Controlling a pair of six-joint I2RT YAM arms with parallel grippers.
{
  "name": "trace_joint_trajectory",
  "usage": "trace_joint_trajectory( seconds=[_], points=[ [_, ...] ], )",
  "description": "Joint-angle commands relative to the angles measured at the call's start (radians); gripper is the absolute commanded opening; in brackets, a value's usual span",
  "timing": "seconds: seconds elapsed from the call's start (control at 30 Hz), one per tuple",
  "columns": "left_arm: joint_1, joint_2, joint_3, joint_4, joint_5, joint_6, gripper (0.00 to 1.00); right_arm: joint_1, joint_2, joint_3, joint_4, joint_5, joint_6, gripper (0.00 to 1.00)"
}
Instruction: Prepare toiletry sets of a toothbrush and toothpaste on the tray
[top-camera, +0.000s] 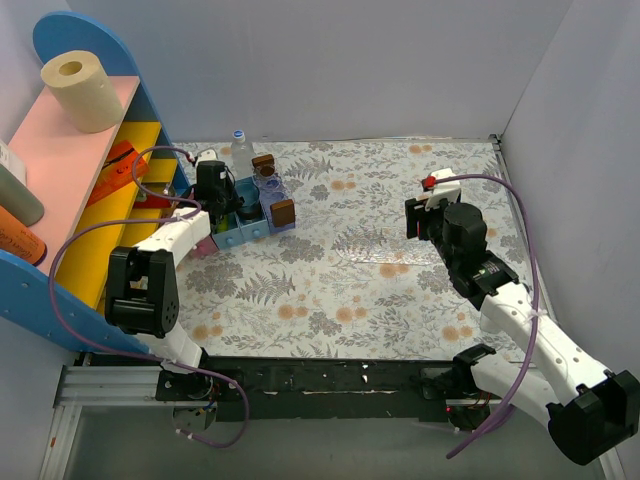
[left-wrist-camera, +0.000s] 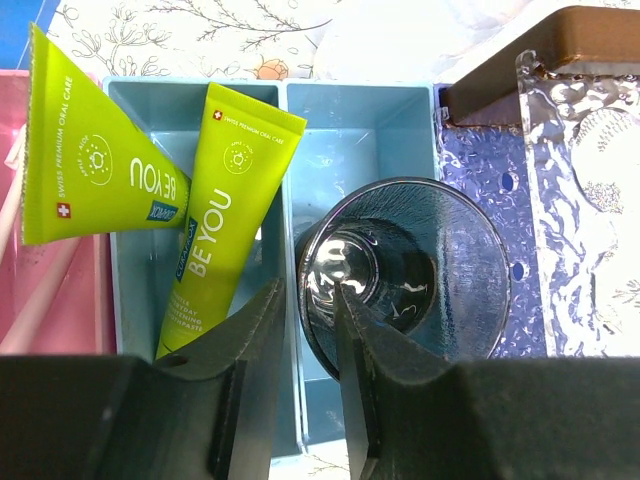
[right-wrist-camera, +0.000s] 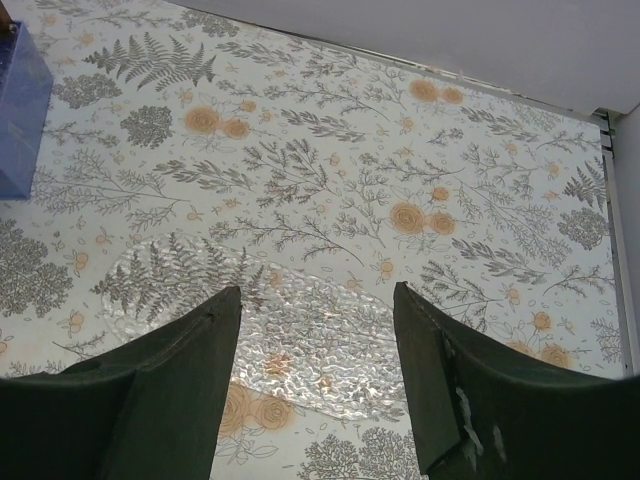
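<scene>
Your left fingers (left-wrist-camera: 250, 350) hang over the blue box (left-wrist-camera: 360, 130), narrowed to a slit with the glass's rim between them, roughly above the divider. The toothpaste is in the left compartment: one tube (left-wrist-camera: 222, 215) just beside the divider, its lower end hidden under your finger, and a second tube (left-wrist-camera: 95, 150) slanting across the outer wall. A glass (left-wrist-camera: 410, 270) fills the next compartment, so mind its rim. These tubes look light, soft and glossy. I'd widen the fingers and pinch the nearer one across its flat faces at mid-body, firm enough to hold but not to crush. The pink sticks (left-wrist-camera: 35, 290) at the far left may be toothbrushes, I can't tell. Your right fingers (right-wrist-camera: 170, 400) are spread wide and empty above the clear tray (right-wrist-camera: 310, 340), which lies on the worktop (right-wrist-camera: 480, 180) well apart from the box, with nothing on it that I can see.
</scene>
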Motion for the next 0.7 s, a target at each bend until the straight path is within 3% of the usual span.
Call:
trace_joint_trajectory(
  seconds=[0.0,0.67],
  points=[
    [0.006,-0.008,0.032,-0.008,-0.005,-0.001,0.23,0.009,0.005,0.026,0.025,-0.009,-0.001,0.69],
    [0.006,-0.026,0.052,-0.008,0.012,-0.019,0.0,0.021,0.025,0.018,0.025,-0.016,-0.015,0.69]
  ],
)
